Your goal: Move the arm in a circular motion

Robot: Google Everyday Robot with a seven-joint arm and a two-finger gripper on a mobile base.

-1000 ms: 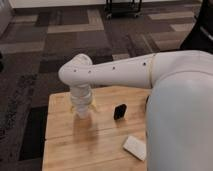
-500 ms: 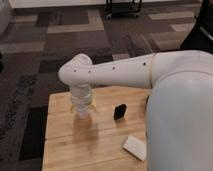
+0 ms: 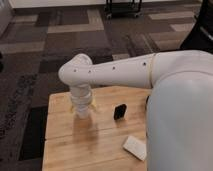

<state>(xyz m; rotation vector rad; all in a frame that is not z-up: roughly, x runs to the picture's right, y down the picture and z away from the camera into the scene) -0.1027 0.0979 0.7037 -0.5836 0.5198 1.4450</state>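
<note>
The large glossy white arm reaches from the right across the wooden table, with its rounded elbow at centre left. From the elbow a short white segment points down to the yellowish-tan gripper, which sits over the table's left part, well above the surface. The arm's thick near segment fills the right side and hides the table's right part.
A small black object stands on the table just right of the gripper. A flat white object lies near the table's front right. Patterned dark carpet surrounds the table. A black wheeled cart base stands at the back.
</note>
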